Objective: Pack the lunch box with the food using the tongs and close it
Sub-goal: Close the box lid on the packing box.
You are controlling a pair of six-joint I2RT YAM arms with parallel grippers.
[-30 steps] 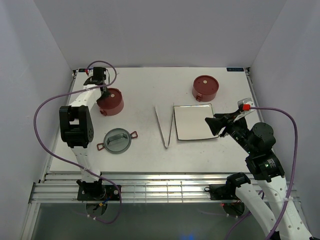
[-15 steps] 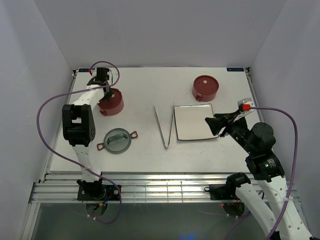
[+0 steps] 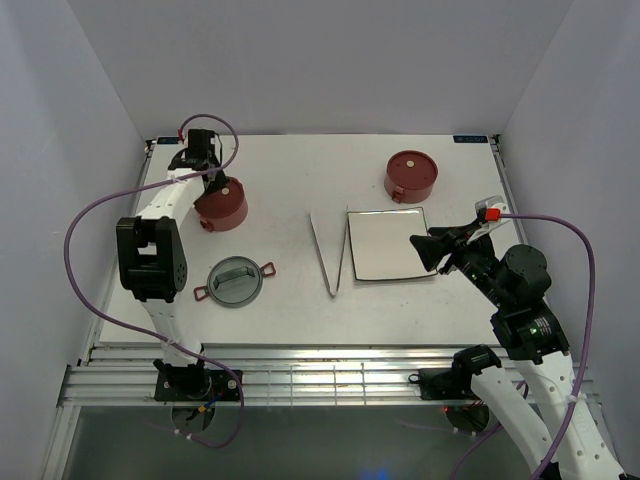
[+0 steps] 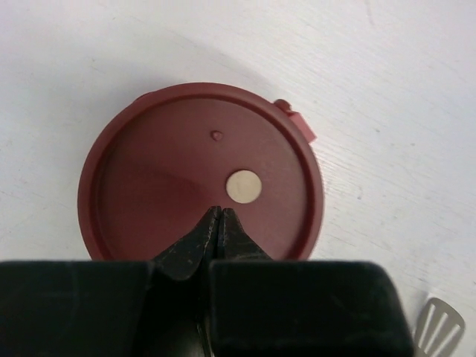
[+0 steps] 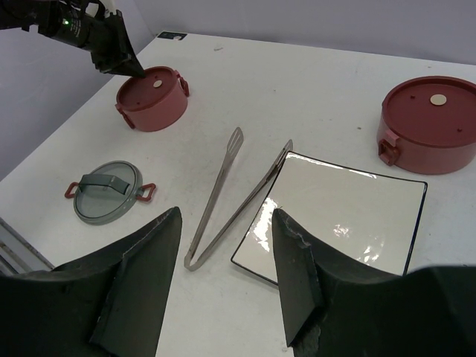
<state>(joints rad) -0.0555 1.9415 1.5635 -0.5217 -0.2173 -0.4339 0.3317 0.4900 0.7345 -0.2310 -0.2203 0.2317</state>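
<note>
Left gripper (image 4: 218, 216) is pinched shut on nothing, tips over the lidded red bowl (image 4: 163, 171) far left of the plate (image 3: 388, 243). Tongs (image 5: 214, 195) lie just left of the plate. Right gripper (image 5: 227, 216) gapes empty at its right edge.

The lunch box bowl (image 3: 222, 205) by the table's (image 3: 300, 180) left edge and the other bowl (image 3: 411, 177) near its far edge are both dusty red. Lids (image 4: 171, 178) are a darker red, each with a pale cream dot (image 4: 244, 187). Top cover (image 3: 233, 281) is grey with red clasps (image 3: 268, 268). Tongs (image 3: 330, 255) are plain silver, the square plate (image 3: 388, 243) is glossy white with a dark rim, and the table's matte white.
</note>
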